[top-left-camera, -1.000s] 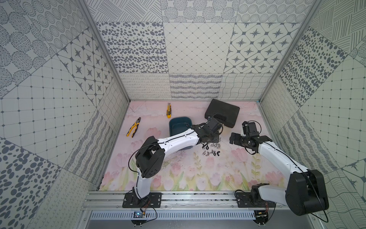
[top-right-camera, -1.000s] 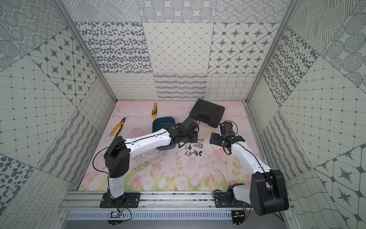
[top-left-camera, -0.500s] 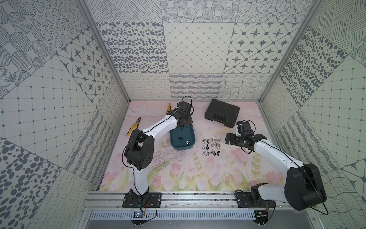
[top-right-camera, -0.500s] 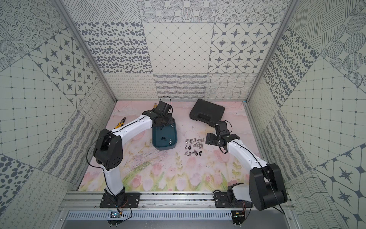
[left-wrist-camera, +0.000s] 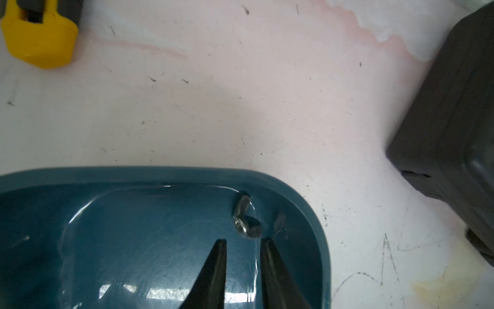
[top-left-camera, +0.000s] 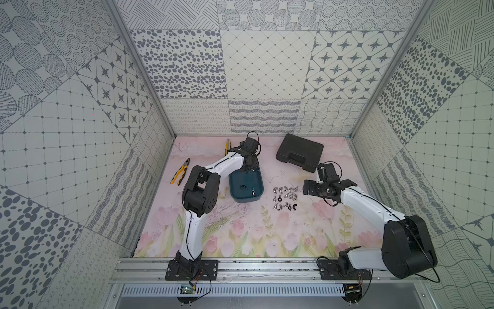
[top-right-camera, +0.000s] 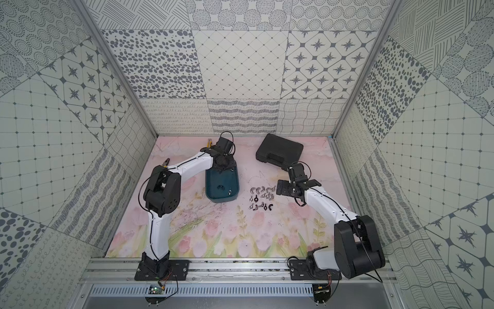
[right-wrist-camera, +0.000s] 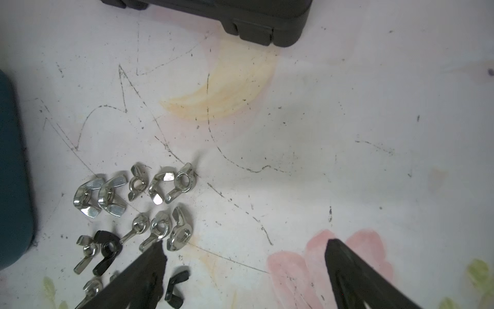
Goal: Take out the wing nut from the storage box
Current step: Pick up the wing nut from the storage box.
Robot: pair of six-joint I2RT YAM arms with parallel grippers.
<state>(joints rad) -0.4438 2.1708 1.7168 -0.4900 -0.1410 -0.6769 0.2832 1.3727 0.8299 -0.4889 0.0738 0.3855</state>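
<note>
The dark teal storage box (top-left-camera: 236,196) (top-right-camera: 211,196) lies on the table left of centre. My left gripper (left-wrist-camera: 243,242) hangs over its far end (top-left-camera: 251,167), jaws a little apart and empty. A silver wing nut (left-wrist-camera: 244,219) lies in the box's far corner just beyond the fingertips, close to one of them; whether they touch I cannot tell. Nearer the box's front lie a black wing nut (top-left-camera: 242,186) and a silver one (top-left-camera: 253,191). My right gripper (top-left-camera: 328,188) (right-wrist-camera: 244,244) stands wide open and empty beside several wing nuts (top-left-camera: 285,196) (right-wrist-camera: 149,203) on the table.
A black hard-shell case (top-left-camera: 299,155) (right-wrist-camera: 240,16) sits at the back right. Behind the box lies a yellow utility knife (top-left-camera: 227,146) (left-wrist-camera: 40,34). Yellow-handled pliers (top-left-camera: 181,175) lie at the far left. Patterned walls close in three sides.
My left arm has swung from above the loose nuts on the table back to the far end of the storage box. The right gripper has shifted slightly left towards the nuts.
</note>
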